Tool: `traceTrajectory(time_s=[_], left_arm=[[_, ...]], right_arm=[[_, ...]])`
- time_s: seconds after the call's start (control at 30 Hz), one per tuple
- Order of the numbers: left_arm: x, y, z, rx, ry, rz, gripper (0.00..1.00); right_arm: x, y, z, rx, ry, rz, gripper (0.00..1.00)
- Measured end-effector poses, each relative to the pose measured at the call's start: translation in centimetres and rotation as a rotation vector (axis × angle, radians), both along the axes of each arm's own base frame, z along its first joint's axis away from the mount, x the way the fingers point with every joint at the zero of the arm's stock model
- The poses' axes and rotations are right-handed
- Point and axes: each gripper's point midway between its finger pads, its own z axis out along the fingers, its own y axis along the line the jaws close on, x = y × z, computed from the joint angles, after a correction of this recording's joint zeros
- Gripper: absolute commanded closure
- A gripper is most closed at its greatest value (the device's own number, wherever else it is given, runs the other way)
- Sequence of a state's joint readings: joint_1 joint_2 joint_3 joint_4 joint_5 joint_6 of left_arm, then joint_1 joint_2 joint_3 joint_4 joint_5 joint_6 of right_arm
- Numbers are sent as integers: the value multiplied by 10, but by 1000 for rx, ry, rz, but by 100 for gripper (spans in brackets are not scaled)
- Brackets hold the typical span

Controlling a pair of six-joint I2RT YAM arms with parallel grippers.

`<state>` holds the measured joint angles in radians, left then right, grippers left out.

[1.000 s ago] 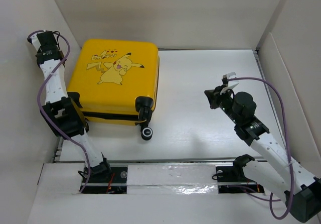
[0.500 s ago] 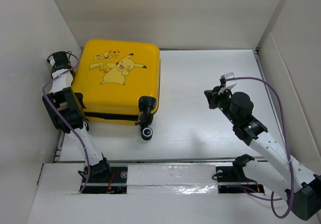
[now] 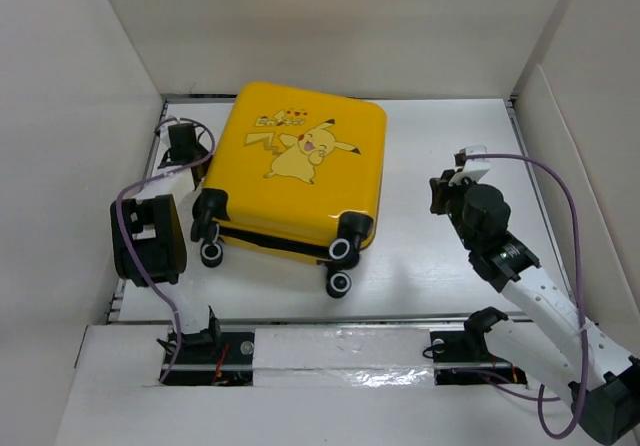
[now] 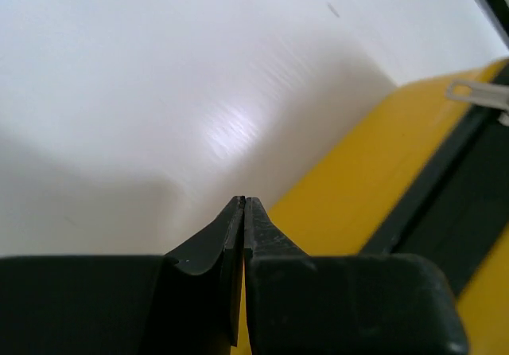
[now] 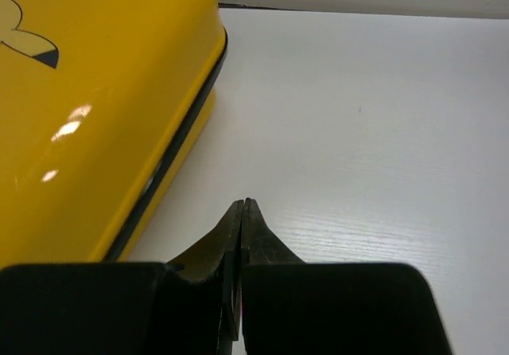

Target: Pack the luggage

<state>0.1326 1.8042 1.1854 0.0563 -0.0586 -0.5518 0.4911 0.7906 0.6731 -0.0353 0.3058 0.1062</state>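
Left gripper point(image 4: 243, 204): fingers pressed flat together, nothing between them. Tips sat low at the luggage's point(image 3: 300, 176) left side, right by the yellow shell. Could not tell from the wrist view whether they touched it. In that view the shell ran off to the right of the tips. A dark zip seam point(image 4: 445, 204) ran along the shell, with a small metal pull tab point(image 4: 477, 92) at its far end.

Right gripper point(image 5: 243, 204): fingers likewise pressed together, pinching nothing. It hung over bare table point(image 3: 440, 146) to the right of the luggage, clearly apart from it. The luggage's rounded right edge and dark seam filled the left part of that wrist view.

The luggage lay shut and flat on the table, printed face up, between the two grippers and much closer to the left one. The cartoon print point(image 3: 305, 151) sat near the middle of the lid. The case was skewed, with its far end turned to the right. Its wheeled end faced the arm bases, with one pair of black wheels at the near-left corner point(image 3: 210, 254). The other pair was at the near-right corner point(image 3: 341, 284).

The left arm's black elbow point(image 3: 148, 238) stood just left of the luggage's wheeled end. A purple cable point(image 3: 545, 166) looped along the right arm, well to the luggage's right.
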Motion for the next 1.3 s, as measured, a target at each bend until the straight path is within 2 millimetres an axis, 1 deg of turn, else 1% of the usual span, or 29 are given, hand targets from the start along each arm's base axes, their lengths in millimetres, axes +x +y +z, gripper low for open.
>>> traceTrajectory(time_s=[0.1,0.17,0.2,0.27,0.37,0.47,0.53,0.63,0.7,0.77,0.8,0.87,0.9,0.93,0.97,1.0,1.03,1.07,1.1,1.17,1.23,1.3], left_arm=[[-26,-53,8,-80,-52,-93,100],[-49,-81,17,-138,-100,-147,100],[-63,-87,17,-150,-103,-158,100],[-84,-96,20,-179,-136,-175,100],[-106,-99,22,-204,-178,-171,100],[-115,-96,25,-218,-237,-155,100],[-116,-96,25,-225,-264,-151,100],[-116,-97,25,-233,-297,-153,100],[-116,-98,25,-233,-321,-147,100],[-116,-100,25,-222,-333,-145,100],[-116,-100,25,-210,-336,-138,100],[-115,-100,25,-188,-347,-123,100],[-115,-101,25,-174,-353,-116,100],[-115,-103,25,-156,-357,-116,100],[-117,-107,24,-134,-358,-119,100],[-120,-113,25,-117,-365,-121,100],[-123,-121,26,-104,-372,-131,100],[-128,-132,28,-93,-380,-149,100],[-133,-142,29,-87,-385,-169,100],[-147,-165,27,-81,-386,-227,100],[-163,-187,27,-100,-394,-285,100],[-183,-209,27,-137,-396,-349,100]], right_arm=[[5,-13,-6,-9,20,-54,100],[10,-21,-12,-16,40,-86,100],[12,-23,-14,-18,46,-93,100],[19,-28,-27,-29,84,-116,100],[29,-27,-50,-55,158,-130,100],[38,-25,-73,-84,231,-135,100],[43,-24,-82,-100,266,-138,100],[57,-18,-81,-104,284,-133,100],[73,-8,-76,-96,287,-108,100],[93,7,-72,-97,287,-68,100],[104,10,-72,-108,286,-63,100],[127,12,-72,-138,295,-60,100],[143,14,-69,-143,292,-55,100],[161,19,-60,-147,274,-54,100],[169,18,-57,-172,268,-62,100],[199,24,-48,-176,240,-67,100],[218,37,-39,-153,208,-36,100],[231,60,-32,-126,190,36,100],[240,89,-27,-108,174,113,100],[248,148,-17,-81,143,265,100],[246,197,-6,-57,123,399,100],[237,228,2,-44,118,496,100]])
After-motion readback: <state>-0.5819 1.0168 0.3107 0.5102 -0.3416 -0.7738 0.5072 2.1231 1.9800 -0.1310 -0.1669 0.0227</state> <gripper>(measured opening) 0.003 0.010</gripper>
